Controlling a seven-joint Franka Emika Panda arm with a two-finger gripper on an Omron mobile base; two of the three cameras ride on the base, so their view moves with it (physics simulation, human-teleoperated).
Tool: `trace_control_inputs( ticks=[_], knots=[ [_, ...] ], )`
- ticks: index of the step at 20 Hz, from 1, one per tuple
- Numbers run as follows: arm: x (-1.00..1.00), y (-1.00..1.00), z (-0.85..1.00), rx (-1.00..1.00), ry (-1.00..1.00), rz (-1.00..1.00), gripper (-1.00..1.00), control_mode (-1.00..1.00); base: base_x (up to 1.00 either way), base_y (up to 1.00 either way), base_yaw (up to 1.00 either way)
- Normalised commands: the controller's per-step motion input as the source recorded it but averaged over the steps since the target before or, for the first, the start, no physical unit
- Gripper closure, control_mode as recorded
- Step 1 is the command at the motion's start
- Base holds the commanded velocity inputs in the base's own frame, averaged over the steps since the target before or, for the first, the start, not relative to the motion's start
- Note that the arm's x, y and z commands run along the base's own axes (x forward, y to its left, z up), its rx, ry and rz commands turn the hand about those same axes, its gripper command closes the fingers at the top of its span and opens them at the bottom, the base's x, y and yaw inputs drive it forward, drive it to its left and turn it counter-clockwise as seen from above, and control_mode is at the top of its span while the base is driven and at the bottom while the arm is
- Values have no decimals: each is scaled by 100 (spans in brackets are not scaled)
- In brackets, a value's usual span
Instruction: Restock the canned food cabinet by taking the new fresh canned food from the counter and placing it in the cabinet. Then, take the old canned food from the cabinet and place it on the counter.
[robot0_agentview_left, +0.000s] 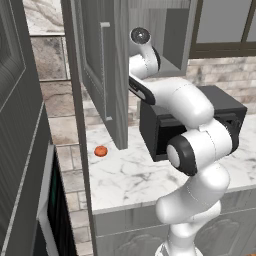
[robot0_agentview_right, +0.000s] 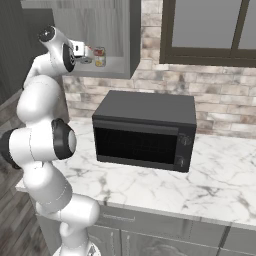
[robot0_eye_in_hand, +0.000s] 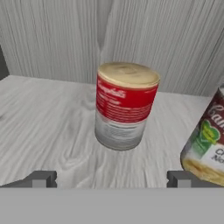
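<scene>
Canned food stands on the grey inner shelf (robot0_eye_in_hand: 48, 122) of the wall cabinet (robot0_agentview_right: 117, 30), two cans in all. Straight ahead of the gripper (robot0_eye_in_hand: 111, 178) is the old canned food (robot0_eye_in_hand: 124, 105): a short cylinder, upright, long axis vertical, with a dull metal lid, a mostly red label and a pale lower band. It stands clear of the finger tips (robot0_eye_in_hand: 40, 178), which are spread wide and hold nothing. Off to the gripper's right, cut by the frame edge, is the new fresh canned food (robot0_eye_in_hand: 205, 146), yellow-tan at its base with a green patch and a red band above; it looks tilted in the hand view, and the two cans do not touch. Shelf and back wall show a streaked, wood-like grey grain. The panelled door (robot0_agentview_left: 102, 70) with its slim handle hangs open. Well below the gripper lies the white, grey-veined marble counter (robot0_agentview_right: 220, 180), bearing one boxy black microwave (robot0_agentview_right: 145, 132) and one small round orange-red fruit (robot0_agentview_left: 101, 151).
</scene>
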Motion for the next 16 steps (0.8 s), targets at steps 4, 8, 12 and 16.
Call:
trace_control_inputs(
  ticks=[4, 8, 12, 16],
  knots=[
    [26, 0, 0, 7, 0, -3, -100, -100, 0, 0, 0],
    [22, 0, 0, 6, 0, -3, -100, -100, 0, 0, 0],
    [19, 0, 0, 3, -1, -3, -100, -100, 0, 0, 0],
    [22, 0, 0, 0, -2, -3, -100, -100, 0, 0, 0]
  ],
)
